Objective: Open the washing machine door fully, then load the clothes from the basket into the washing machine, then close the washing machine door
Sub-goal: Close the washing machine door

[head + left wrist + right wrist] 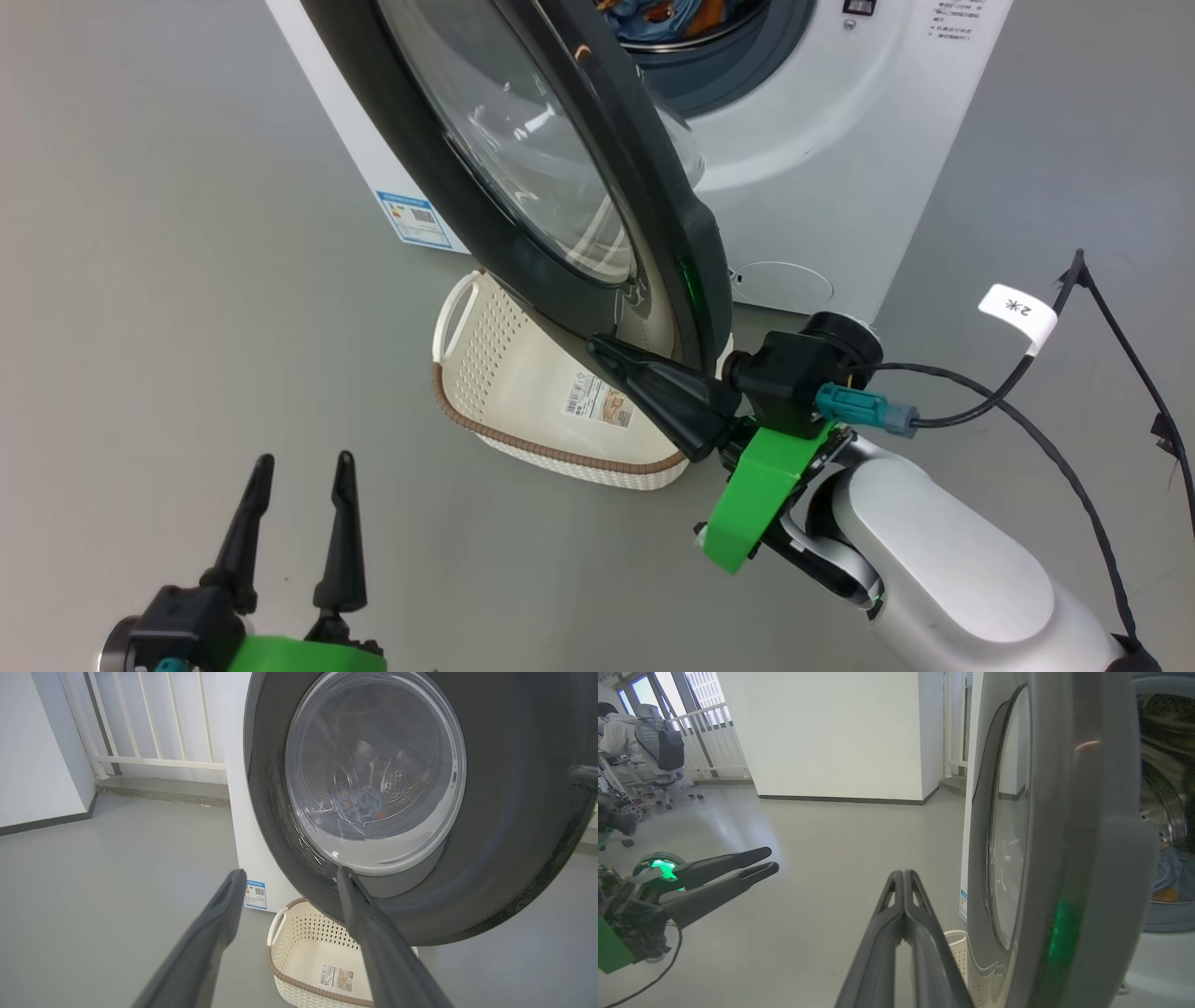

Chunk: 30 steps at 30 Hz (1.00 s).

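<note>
Closure is what I am lining up: the right gripper [607, 350], lower centre, is pressing shut and empty at the washing machine door [691, 243], since the clothes [653, 14] are lying in the drum at top; the basket [523, 383] is sitting empty beneath, the left gripper [303, 457] gaping empty at lower left.

The clothes [665, 13] lie in the washing machine [822, 159]; the basket [523, 373] sits before it, under the washing machine door [674, 245]
</note>
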Tool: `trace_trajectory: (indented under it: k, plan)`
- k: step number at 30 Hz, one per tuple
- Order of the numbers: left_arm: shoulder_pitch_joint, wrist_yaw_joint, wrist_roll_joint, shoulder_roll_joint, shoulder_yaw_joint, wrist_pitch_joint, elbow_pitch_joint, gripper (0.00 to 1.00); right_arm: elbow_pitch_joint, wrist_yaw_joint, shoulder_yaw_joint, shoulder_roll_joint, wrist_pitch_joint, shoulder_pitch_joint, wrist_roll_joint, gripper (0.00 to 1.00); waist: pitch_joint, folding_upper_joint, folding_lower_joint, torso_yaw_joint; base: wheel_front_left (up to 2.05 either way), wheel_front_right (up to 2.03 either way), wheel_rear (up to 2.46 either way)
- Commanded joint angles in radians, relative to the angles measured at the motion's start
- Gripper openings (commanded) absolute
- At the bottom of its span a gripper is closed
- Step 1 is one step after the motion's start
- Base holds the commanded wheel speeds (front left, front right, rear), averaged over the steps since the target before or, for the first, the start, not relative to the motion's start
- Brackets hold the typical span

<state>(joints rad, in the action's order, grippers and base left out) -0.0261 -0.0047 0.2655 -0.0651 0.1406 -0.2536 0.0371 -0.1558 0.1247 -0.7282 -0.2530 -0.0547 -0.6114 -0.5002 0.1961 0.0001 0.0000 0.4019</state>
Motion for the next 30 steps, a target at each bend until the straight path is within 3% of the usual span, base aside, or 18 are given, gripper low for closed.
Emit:
trace_trajectory:
  k: [1, 30]
  plan:
    - [-0.028, -0.007, -0.012, -0.014, -0.041, -0.008, -0.020, 1.00, 0.015, 0.006, -0.006, 0.015, -0.009, -0.002, -0.014, 0.00, -0.001, -0.0001, 0.0000, 0.001, 0.00, 0.00, 0.00]
    - [-0.026, -0.023, -0.043, 0.008, -0.057, -0.008, -0.023, 1.00, -0.075, 0.006, 0.081, -0.008, -0.002, -0.044, -0.014, 0.00, 0.023, -0.0001, 0.0000, -0.009, 0.00, 0.00, 0.00]
